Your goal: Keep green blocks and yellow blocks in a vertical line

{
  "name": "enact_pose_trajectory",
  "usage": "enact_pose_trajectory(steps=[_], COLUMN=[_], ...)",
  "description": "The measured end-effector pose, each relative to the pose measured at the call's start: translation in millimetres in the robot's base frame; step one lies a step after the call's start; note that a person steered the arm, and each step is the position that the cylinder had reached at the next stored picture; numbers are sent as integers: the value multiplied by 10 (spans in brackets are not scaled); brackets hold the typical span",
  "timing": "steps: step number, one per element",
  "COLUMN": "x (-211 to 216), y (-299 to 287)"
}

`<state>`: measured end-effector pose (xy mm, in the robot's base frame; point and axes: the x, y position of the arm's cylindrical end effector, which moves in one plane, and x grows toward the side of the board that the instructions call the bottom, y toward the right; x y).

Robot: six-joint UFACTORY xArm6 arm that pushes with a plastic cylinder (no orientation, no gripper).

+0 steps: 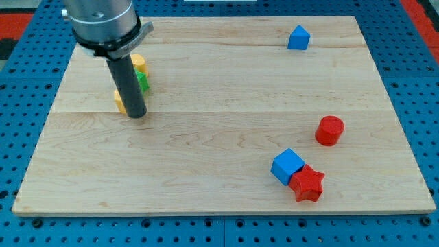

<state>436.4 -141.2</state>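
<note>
My tip rests on the wooden board in the left half. A yellow block shows just at the rod's left edge, mostly hidden behind it. A green star block peeks out right of the rod, just above that yellow block. Another yellow block sits right above the green star. The three stand in a rough column running up the view. The green cylinder seen earlier at the top left is hidden by the arm.
A blue block sits at the top right. A red cylinder is at the right. A blue cube touches a red star at the bottom right.
</note>
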Motion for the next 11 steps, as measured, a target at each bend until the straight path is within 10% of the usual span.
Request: enact_pose_trajectory(steps=[8,10,11], x=[-1680,97,306], y=[469,580,-86])
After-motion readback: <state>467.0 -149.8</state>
